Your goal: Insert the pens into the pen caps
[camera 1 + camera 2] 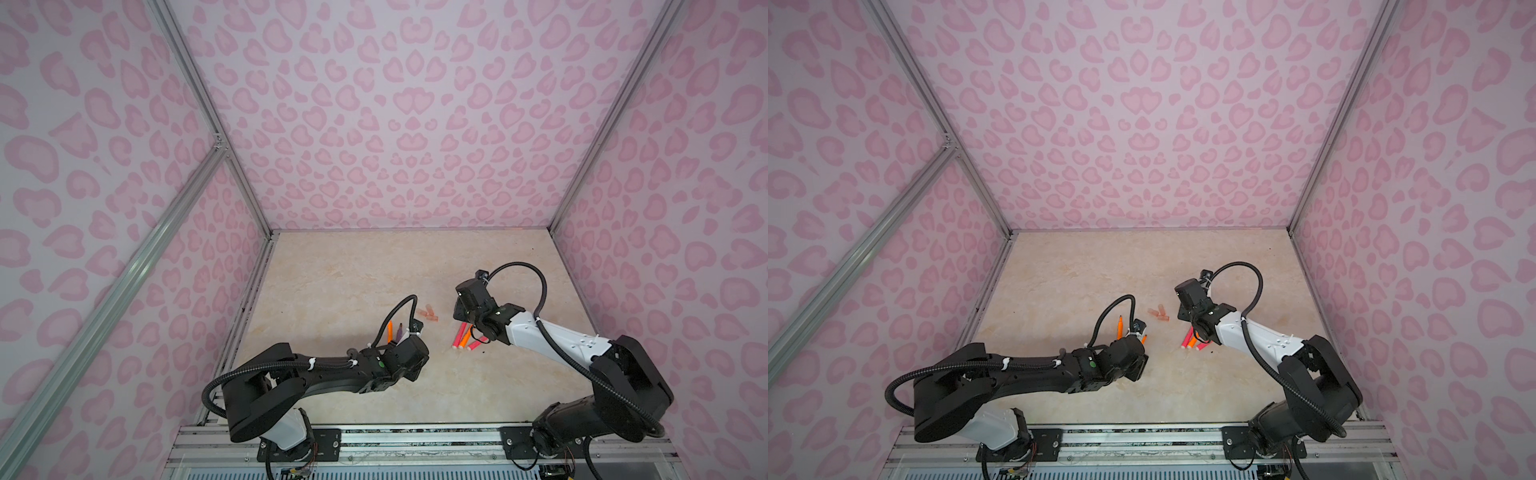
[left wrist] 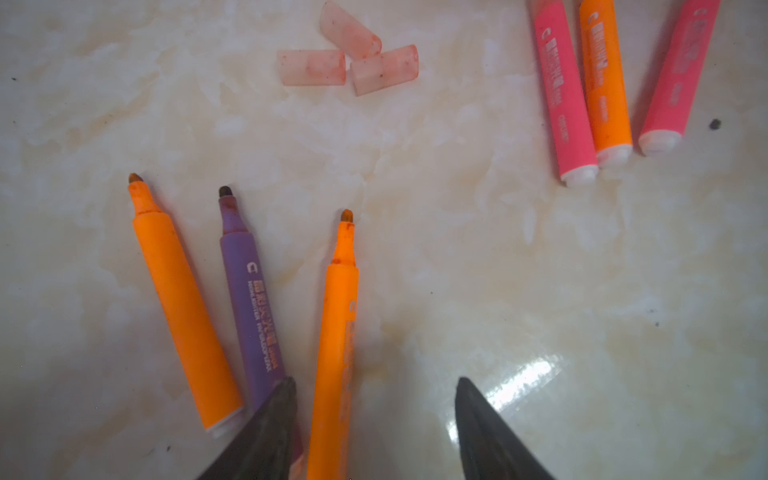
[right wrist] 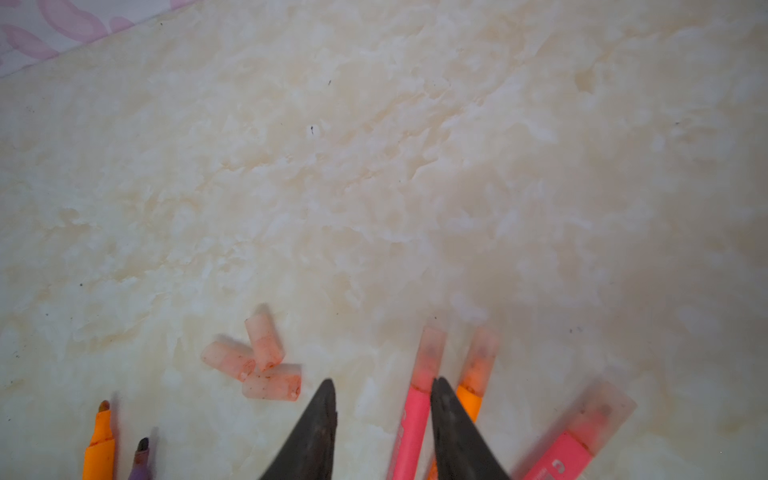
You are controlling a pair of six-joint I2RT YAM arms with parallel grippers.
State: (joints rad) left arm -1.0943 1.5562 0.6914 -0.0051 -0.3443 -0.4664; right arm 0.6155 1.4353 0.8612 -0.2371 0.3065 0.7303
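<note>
I count six marker pens, all lying on the marble-patterned tabletop (image 1: 374, 270). Three are uncapped, dark tips bare, beside my left gripper (image 2: 376, 380): an outer orange pen (image 2: 183, 307), a purple pen (image 2: 249, 299) next to it, and an inner orange pen (image 2: 334, 332). That last one lies between my left fingers, close to one finger and well apart from the other. These fingers stand wide and grip nothing.

The other three wear caps and lie side by side at my right gripper (image 3: 382, 380): a first pink pen (image 3: 413, 424), a capped orange pen (image 3: 471, 399) and a second pink pen (image 3: 565, 453). My right fingers are parted moderately, and the first pink pen sits in the gap just beside one finger, unpinched.

Three loose pen caps (image 2: 311, 67) huddle touching one another, between the two groups.

One left finger covers the purple pen's butt end, and the inner orange pen's butt is cut off at the wrist view's edge. In both top views my wrists hide both sets of fingertips.
</note>
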